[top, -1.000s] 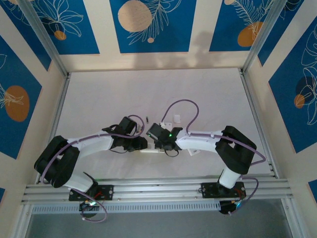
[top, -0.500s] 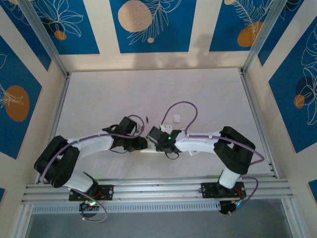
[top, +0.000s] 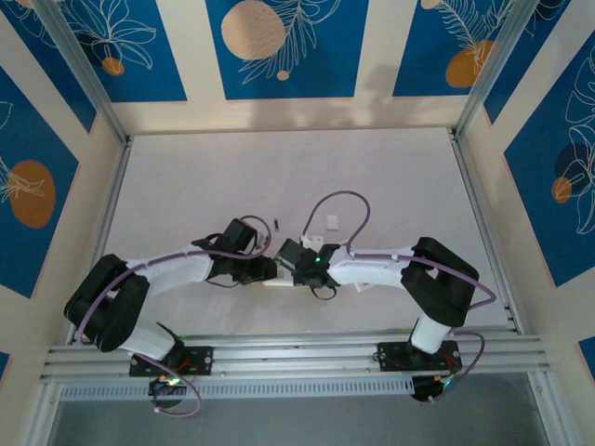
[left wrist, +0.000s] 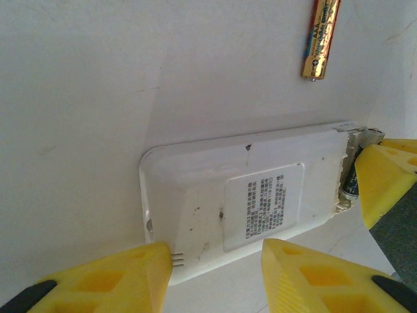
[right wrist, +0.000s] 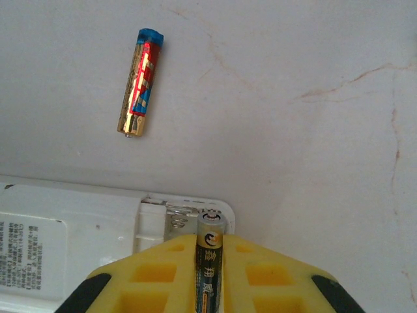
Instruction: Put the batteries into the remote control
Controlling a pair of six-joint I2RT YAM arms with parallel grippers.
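Observation:
The white remote control [left wrist: 241, 195] lies back up on the table, its battery compartment [right wrist: 171, 220] open at one end with the springs showing. My right gripper [right wrist: 210, 246] is shut on a black-and-gold battery [right wrist: 210, 261], whose tip sits at the compartment's edge. That gripper's yellow finger [left wrist: 384, 179] and the dark battery [left wrist: 350, 184] also appear at the remote's right end. My left gripper [left wrist: 215, 274] stands open at the remote's near long edge, one finger [left wrist: 130, 274] touching its corner. A loose gold, red and blue battery [right wrist: 140, 81] [left wrist: 320, 39] [top: 276, 223] lies on the table beyond the remote.
In the top view both grippers [top: 268, 269] [top: 290, 271] meet over the remote [top: 279, 283] mid-table. A small white piece [top: 332, 221] lies just behind them. Metal rails [top: 297, 353] line the near edge, and patterned walls close in the sides and back.
My right gripper has crept a little toward the near edge and down with the battery. The left arm has held still.

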